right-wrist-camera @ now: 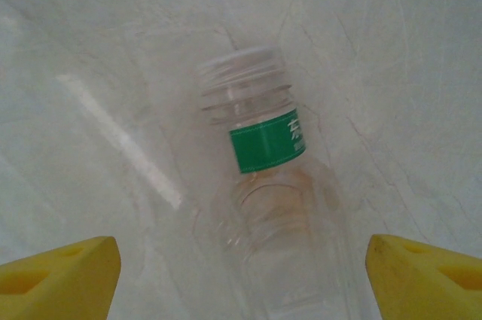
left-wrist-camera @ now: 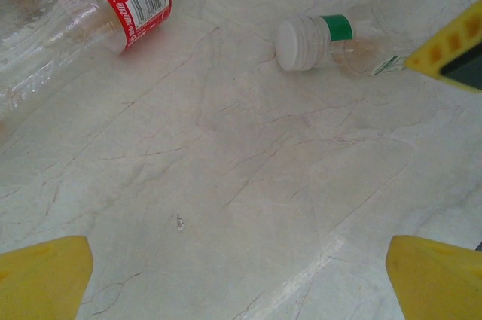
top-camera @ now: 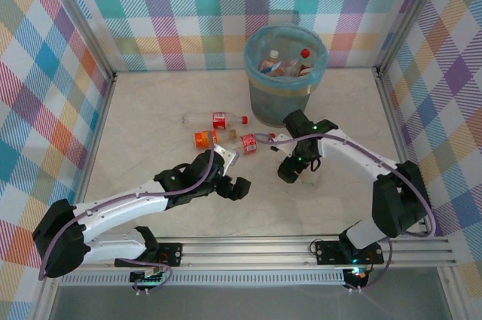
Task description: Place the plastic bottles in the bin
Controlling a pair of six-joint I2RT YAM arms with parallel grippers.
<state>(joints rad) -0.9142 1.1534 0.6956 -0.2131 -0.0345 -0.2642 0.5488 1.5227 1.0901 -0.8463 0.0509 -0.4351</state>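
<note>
The right gripper (right-wrist-camera: 241, 278), jaws spread and empty, hovers over the clear bottle (right-wrist-camera: 260, 147), whose neck points to 10 o'clock.

Both arms reach in toward the middle, wrists tipped down. Left claw (top-camera: 238, 187) is spread wide open, and right claw (top-camera: 290, 172) points down, its 2 fingers (right-wrist-camera: 56, 275) well apart too.
</note>
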